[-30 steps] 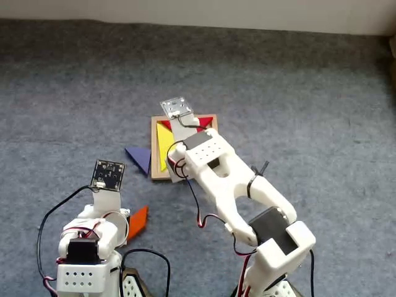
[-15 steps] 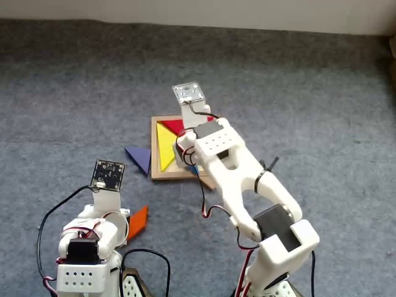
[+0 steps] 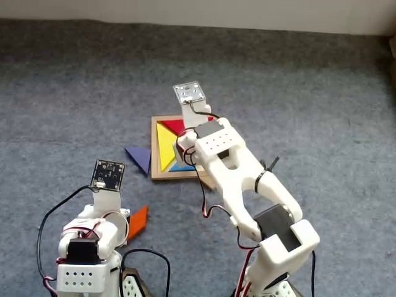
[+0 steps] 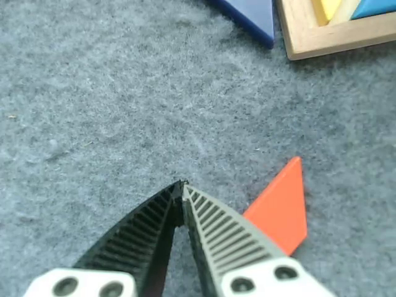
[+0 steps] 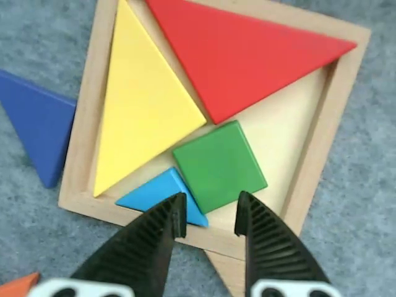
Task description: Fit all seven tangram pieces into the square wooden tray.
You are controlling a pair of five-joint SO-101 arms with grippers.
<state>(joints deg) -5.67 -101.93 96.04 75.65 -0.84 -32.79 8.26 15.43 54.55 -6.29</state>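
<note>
Light soft, even, fairly bright in all three views. No glare, no hot spots. Carpet lit uniformly, with darker band along far edge. Shadows weak and diffuse. Only thin dark line along tray inner wall, under its outer edge, and at rim of blue triangle. Painted pieces look matte under my cameras.
</note>
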